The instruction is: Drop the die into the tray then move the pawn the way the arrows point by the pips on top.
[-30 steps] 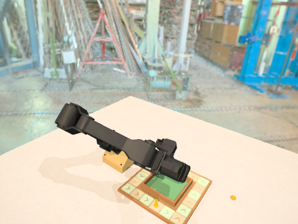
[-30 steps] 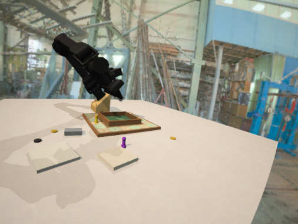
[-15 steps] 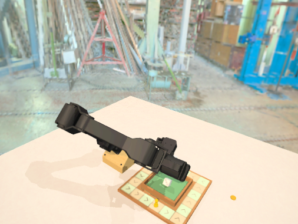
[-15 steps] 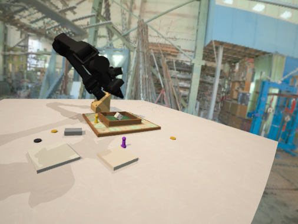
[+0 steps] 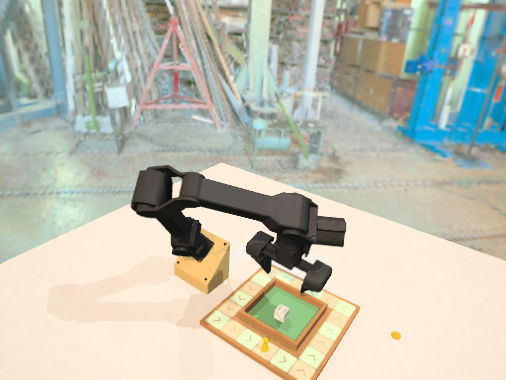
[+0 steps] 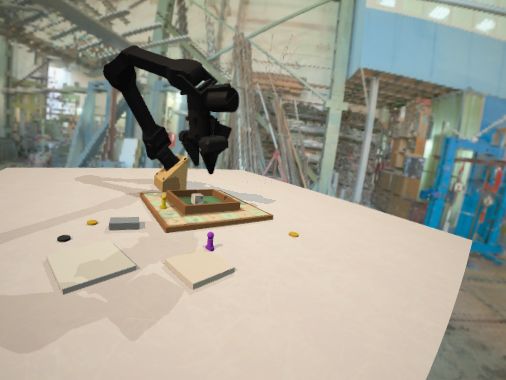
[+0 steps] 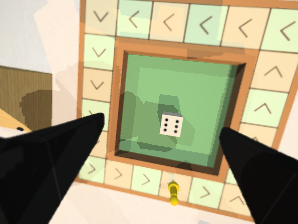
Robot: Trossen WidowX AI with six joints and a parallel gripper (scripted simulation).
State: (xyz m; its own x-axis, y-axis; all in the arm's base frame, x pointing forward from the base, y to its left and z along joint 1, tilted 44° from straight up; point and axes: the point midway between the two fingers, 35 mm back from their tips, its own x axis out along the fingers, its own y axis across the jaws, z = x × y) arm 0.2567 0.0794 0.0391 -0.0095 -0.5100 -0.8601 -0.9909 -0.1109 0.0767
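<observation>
Cube-shaped white die (image 7: 171, 125) rests on green-lined, wood-rimmed tray (image 7: 116, 100); matte black end effector (image 7: 162, 137) gapes empty above.

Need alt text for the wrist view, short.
A white die lies on the green floor of the dice tray, six pips up. The open hand hangs above it, a dark finger at each side. A yellow pawn stands on the bottom row of arrow squares.
</observation>
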